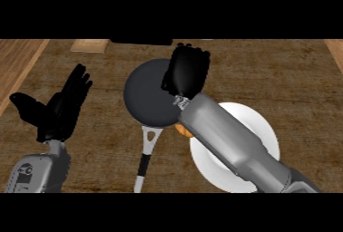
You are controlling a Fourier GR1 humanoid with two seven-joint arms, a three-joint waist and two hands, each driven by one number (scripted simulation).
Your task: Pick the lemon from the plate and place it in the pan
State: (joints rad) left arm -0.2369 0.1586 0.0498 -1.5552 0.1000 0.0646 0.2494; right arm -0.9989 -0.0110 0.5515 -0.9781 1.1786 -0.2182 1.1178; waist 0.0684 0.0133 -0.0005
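Observation:
The dark round pan (144, 97) lies at the counter's middle, its white and black handle (144, 156) pointing toward me. Right of it stands a white plate (264, 131), largely covered by my right forearm. A small orange-yellow bit of the lemon (182, 130) peeks out under that forearm, at the plate's left edge just outside the pan's near rim. My right hand (186, 68) hovers over the pan's right side, back up, fingers stretched away from me with nothing seen in them. My left hand (60, 106) rests open at the left, fingers up.
A light wooden block (90, 45) and a dark object (140, 41) sit at the counter's far edge. Pale wooden borders run along the left side (17, 63) and the far right corner (335, 50).

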